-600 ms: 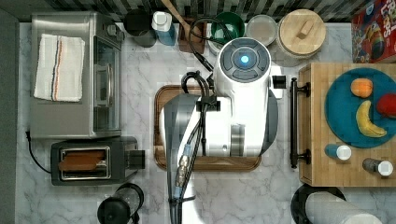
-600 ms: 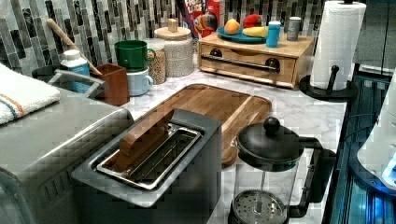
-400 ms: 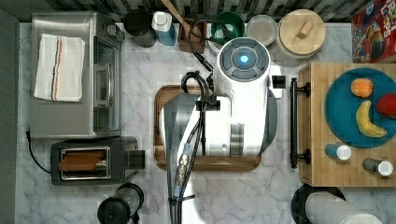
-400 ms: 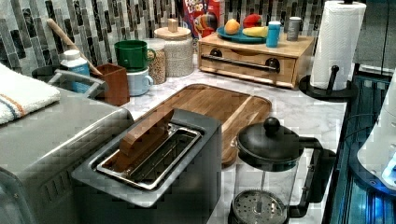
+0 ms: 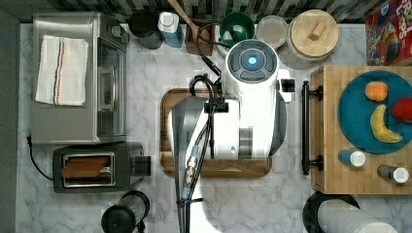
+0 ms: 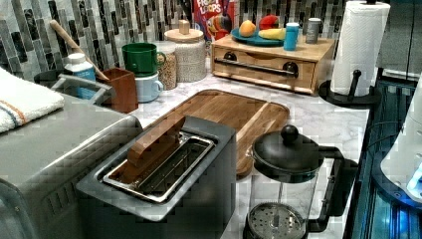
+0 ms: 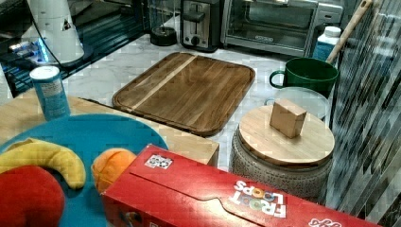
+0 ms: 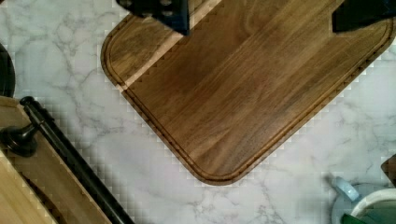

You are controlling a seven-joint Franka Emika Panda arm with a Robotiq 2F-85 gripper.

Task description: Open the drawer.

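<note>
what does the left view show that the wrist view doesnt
The left view alone takes in the toaster, the French press, the paper towel roll, the cereal box and the blue plate of fruit on top of the drawer unit. The wrist view alone looks straight down past the two fingertips, spread wide above the counter. Both share the brown wooden tray on the marble and the drawer with its black bar handle, which sits shut.

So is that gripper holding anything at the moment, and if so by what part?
Nothing is held. The gripper hangs open above the wooden tray, with the drawer handle off to one side, untouched.
</note>
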